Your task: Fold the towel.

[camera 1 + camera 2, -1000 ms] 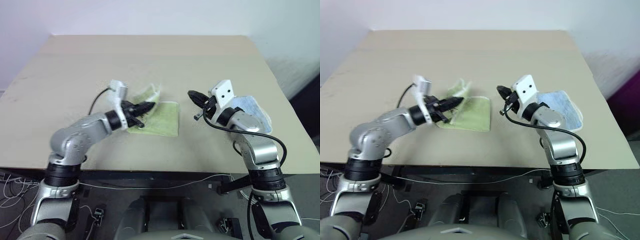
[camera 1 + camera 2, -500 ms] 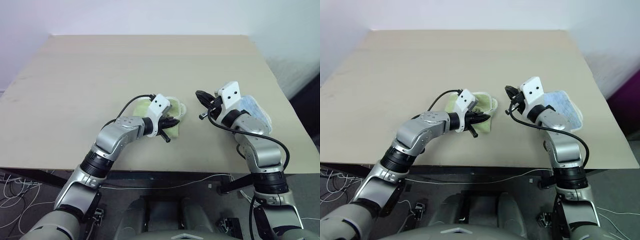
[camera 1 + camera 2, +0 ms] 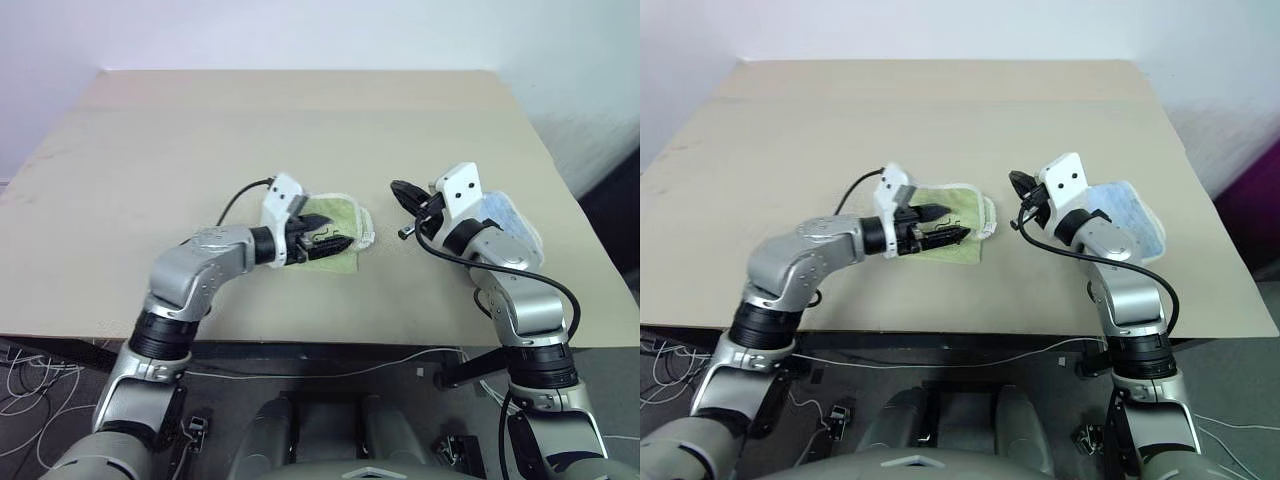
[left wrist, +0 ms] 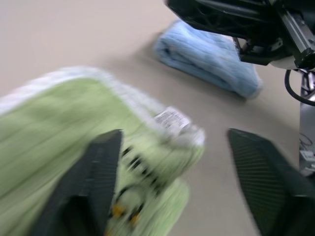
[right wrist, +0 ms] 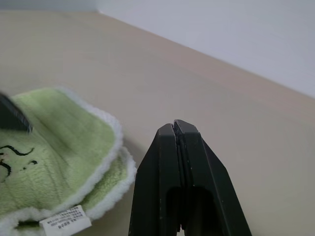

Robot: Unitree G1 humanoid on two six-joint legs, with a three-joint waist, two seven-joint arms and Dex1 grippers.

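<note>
Towel point(image 3: 335, 222): light yellow-green terry cloth with white fluffy edging, lying folded over on itself on the table point(image 3: 300, 120), near the front edge and roughly midway across. A black scribbled mark sits on its upper layer, and a small white printed label point(image 4: 172, 118) sticks out at the folded corner that faces the right arm. The layers are not squared up; a lower layer shows past the upper one along the near side.

Left gripper point(image 3: 325, 240): reaching in low from the robot's left, over the towel. Its two black fingers point(image 4: 101, 172) stand spread wide apart, one above the green cloth and the other off past the folded corner, over bare tabletop. Nothing is pinched between them; the towel lies free.

Right gripper point(image 3: 405, 195): held just beside the towel's right-hand edge, apart from it, pointing toward the left arm. Its fingers point(image 5: 182, 162) are pressed together flat with nothing between them.

Blue cloth point(image 3: 1130, 215): light blue, folded, lying on the table behind the right forearm, well to the right of the towel and separate from it.

Table: pale beige top.
</note>
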